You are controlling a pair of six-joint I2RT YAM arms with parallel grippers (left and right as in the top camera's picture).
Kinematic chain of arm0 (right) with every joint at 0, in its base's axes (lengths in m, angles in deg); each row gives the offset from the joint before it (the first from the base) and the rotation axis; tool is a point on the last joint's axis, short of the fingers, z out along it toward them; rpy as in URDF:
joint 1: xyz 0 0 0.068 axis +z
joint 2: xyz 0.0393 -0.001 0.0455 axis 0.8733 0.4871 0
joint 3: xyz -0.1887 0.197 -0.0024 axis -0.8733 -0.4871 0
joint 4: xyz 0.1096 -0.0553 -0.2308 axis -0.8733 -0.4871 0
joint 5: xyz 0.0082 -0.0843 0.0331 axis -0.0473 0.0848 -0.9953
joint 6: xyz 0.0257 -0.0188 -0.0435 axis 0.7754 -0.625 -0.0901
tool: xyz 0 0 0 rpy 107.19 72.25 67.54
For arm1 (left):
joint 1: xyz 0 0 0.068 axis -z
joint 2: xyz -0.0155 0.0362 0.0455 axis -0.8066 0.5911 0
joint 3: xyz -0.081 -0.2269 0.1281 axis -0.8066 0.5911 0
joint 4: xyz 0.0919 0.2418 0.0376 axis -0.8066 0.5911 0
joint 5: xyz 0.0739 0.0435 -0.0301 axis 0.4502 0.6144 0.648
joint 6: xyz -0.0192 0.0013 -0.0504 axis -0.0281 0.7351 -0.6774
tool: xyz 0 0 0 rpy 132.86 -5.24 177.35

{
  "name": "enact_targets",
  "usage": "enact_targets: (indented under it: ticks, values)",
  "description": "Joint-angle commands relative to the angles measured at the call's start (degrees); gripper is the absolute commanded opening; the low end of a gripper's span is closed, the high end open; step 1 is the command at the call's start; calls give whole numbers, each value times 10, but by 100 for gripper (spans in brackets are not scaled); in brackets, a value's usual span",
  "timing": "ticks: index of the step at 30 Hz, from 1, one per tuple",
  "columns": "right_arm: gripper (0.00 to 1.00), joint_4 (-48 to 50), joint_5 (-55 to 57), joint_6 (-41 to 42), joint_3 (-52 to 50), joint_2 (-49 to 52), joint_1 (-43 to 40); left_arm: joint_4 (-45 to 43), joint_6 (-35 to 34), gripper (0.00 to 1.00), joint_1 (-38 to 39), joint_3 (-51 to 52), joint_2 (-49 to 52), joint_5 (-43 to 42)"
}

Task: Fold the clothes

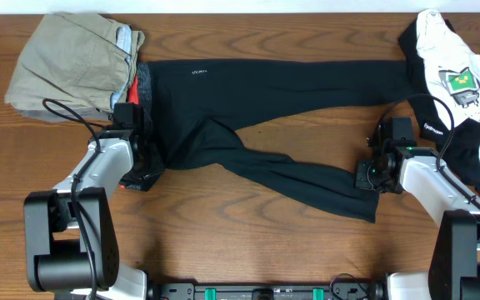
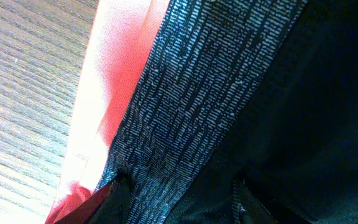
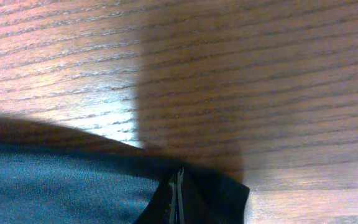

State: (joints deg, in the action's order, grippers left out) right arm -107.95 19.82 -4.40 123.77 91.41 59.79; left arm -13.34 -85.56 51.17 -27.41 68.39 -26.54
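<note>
Black pants (image 1: 290, 92), small white logo (image 1: 199, 72), probably lettering, illegible

No text could be read with any certainty. The pants (image 1: 307, 79) carried a small white mark (image 1: 198, 72) near the waistband, too small to make out as letters. The white shirt (image 1: 437, 46) at the far right end of the worktop (image 1: 257, 242) bore a green and white square print (image 1: 460, 80). A few lines of dark lettering (image 1: 476, 105) sat below the print, too fine to read. A short white word (image 1: 434, 127) ran along a black strip (image 1: 427, 112) just beside the shirt, and its letters were blurred.
</note>
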Motion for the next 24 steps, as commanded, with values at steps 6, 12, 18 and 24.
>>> enact_targets:
  ticks: [6,12,18,24]
  values:
    - [1,-38,6,-5,62,12,-11,3,1,53,-3,5,21,0]
    - [1,-97,5,-40,161,12,-52,3,1,53,-3,5,21,0]
    - [1,-149,-4,-45,190,12,-90,3,1,53,-3,5,21,0]
    - [1,-177,-32,-50,188,12,-105,2,1,53,-3,5,22,0]
